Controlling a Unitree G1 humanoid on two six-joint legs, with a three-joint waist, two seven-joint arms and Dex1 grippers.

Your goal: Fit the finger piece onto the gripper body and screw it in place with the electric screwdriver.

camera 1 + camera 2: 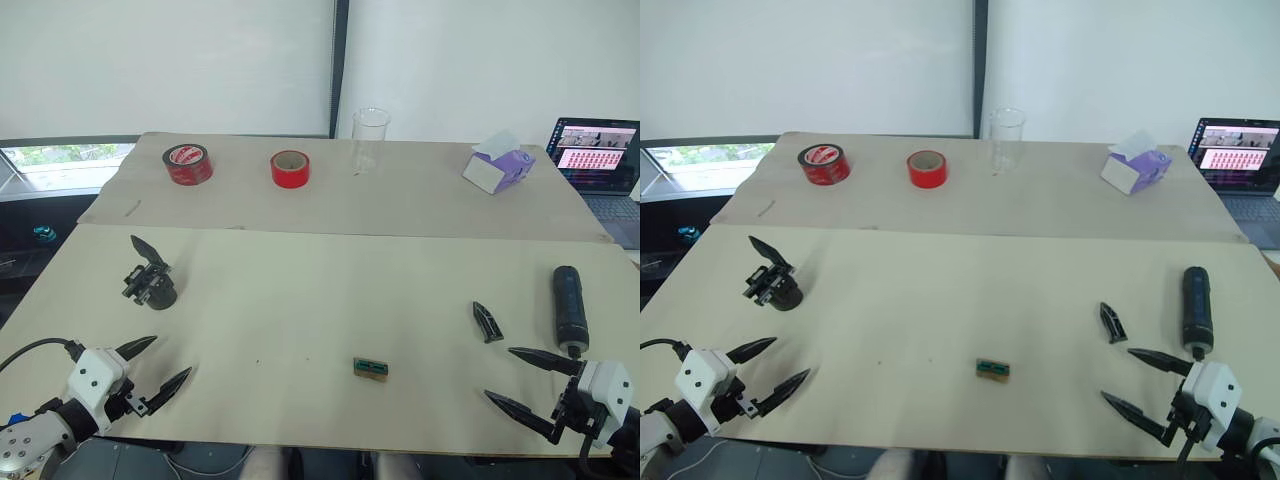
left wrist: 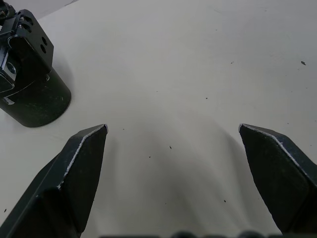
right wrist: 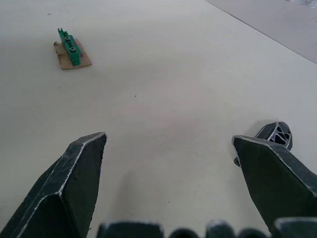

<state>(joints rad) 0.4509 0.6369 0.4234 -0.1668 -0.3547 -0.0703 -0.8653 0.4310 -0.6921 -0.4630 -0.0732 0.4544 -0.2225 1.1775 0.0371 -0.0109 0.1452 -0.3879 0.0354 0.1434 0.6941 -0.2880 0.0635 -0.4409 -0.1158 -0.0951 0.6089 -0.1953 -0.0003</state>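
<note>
The gripper body (image 1: 150, 280), a chunky black block with one pointed finger sticking up, stands at the left of the near table. My left gripper (image 1: 170, 363) is open just in front of it, empty; the body's round base (image 2: 34, 94) shows beyond its fingers. The finger piece (image 1: 487, 321), a small black wedge, lies flat at the right. The electric screwdriver (image 1: 570, 305), a thick black cylinder, lies beside it, further right. My right gripper (image 1: 500, 375) is open and empty, just in front of both. The wedge's end (image 3: 275, 135) peeks past one right finger.
A small green block on a brown backing (image 1: 370, 368) lies near the front middle. On the far table stand two red tape rolls (image 1: 188, 163) (image 1: 291, 168), a clear cup (image 1: 370, 135) and a tissue box (image 1: 497, 165). A laptop (image 1: 598, 155) sits far right.
</note>
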